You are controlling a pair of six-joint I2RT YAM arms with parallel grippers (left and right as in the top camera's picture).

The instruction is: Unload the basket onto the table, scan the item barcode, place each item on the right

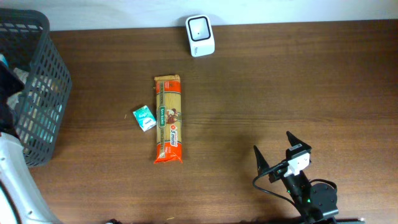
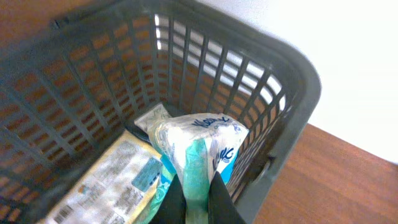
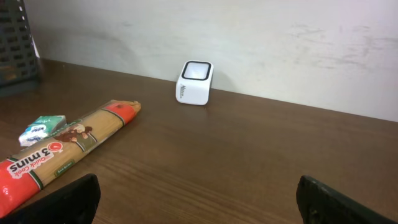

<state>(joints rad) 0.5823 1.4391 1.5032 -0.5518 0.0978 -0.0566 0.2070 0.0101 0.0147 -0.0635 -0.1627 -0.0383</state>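
In the left wrist view my left gripper (image 2: 196, 186) is shut on a crinkly white, teal and blue packet (image 2: 199, 140), which hangs over the inside of a dark grey mesh basket (image 2: 298, 68). The white barcode scanner (image 1: 200, 35) stands at the table's far edge, with its window facing up; it also shows in the right wrist view as the scanner (image 3: 194, 82). My right gripper (image 1: 280, 149) hovers near the front right of the table, open with nothing between its fingers (image 3: 68, 199).
The basket (image 1: 59, 62) stands at the far left and holds another printed packet (image 2: 106, 186). A long orange spaghetti pack (image 1: 168, 118) and a small teal pack (image 1: 144, 117) lie on the table between basket and scanner.
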